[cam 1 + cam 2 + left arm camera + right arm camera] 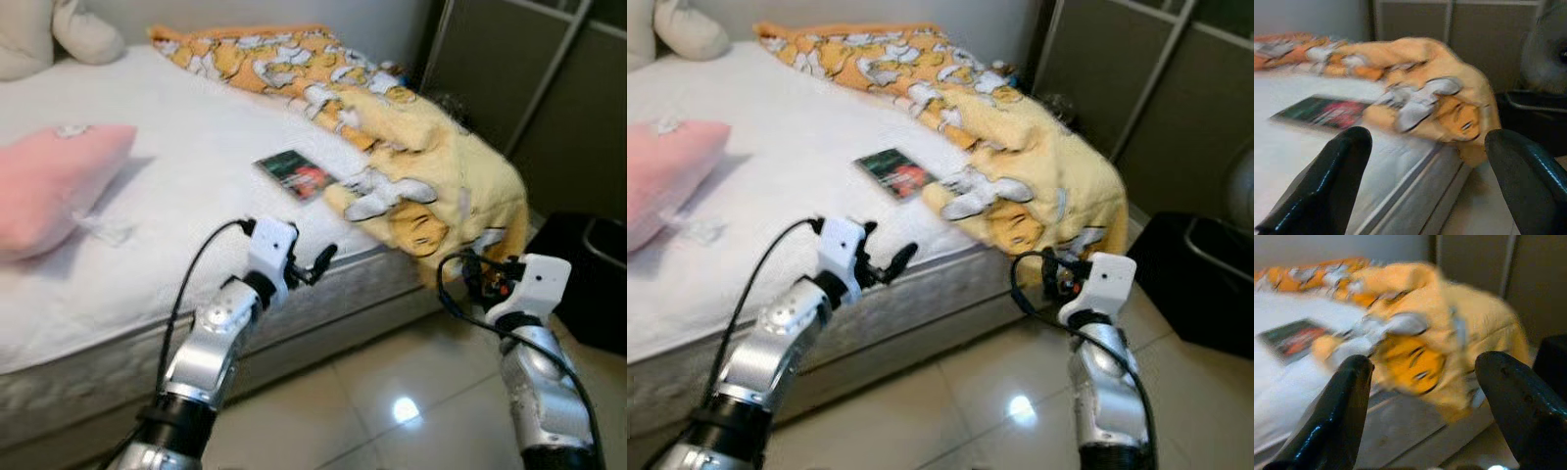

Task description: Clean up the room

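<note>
- The left gripper (315,266) is sitting slightly higher than the right one in the head views, at centre-left of the frame over the mattress edge, its black fingers (1332,181) standing wide apart with nothing between them.
- The right gripper (472,271) is hovering at lower right, just beside the hanging corner of the yellow blanket (441,166), its fingers (1342,411) also spread and empty.
- The book (297,174) is lying flat on the white bed (176,176) at the frame's centre, up and slightly right of the left gripper, its long axis running diagonally toward lower right, one corner touching the blanket.
- The left arm is looking nearer the book, the right nearer the blanket.
- The pink pillow (54,181) is showing at far left in the head views, while the wrist views are adding a dark bin (1533,112) beyond the bed.
</note>
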Motion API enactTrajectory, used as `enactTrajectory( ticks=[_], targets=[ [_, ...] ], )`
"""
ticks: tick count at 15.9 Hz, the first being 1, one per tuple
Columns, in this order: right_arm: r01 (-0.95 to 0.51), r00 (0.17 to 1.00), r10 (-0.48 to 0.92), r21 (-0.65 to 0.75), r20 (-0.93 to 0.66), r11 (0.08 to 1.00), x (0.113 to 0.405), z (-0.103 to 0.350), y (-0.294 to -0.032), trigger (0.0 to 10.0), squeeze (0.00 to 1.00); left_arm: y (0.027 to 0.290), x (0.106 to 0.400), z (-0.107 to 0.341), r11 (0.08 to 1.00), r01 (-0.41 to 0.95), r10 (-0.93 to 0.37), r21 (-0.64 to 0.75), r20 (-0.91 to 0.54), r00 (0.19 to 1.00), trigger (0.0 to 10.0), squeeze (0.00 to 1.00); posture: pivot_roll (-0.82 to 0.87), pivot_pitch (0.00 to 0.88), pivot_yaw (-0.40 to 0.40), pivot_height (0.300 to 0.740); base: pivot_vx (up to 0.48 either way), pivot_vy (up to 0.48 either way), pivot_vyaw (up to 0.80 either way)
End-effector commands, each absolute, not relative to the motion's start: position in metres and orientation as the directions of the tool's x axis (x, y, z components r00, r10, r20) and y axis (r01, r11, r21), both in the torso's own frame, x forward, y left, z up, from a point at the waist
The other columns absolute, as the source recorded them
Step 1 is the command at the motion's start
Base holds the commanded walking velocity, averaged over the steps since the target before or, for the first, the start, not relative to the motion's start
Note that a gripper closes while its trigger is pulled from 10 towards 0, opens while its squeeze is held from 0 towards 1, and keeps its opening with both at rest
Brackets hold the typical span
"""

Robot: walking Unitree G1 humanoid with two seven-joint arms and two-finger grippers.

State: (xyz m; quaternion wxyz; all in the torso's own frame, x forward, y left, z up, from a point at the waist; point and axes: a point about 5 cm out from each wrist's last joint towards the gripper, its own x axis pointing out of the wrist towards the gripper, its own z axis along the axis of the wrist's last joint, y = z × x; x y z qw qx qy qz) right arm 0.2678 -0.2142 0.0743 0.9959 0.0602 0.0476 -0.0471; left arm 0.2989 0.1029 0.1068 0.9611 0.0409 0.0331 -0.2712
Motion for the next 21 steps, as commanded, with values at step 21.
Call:
enactTrajectory(
  ticks=[21],
  targets=[
    [-0.195, 0.981, 0.194, 0.095, 0.013, 0.976, 0.285, 0.1, -0.172, 10.0, 0.0, 0.1, 0.306, 0.124, 0.876, 0.472, -0.477, 0.101, 0.023, 0.879, 10.0, 0.0, -0.03, 0.0, -0.066, 0.74, 0.0, 0.183, 0.07]
  ],
)
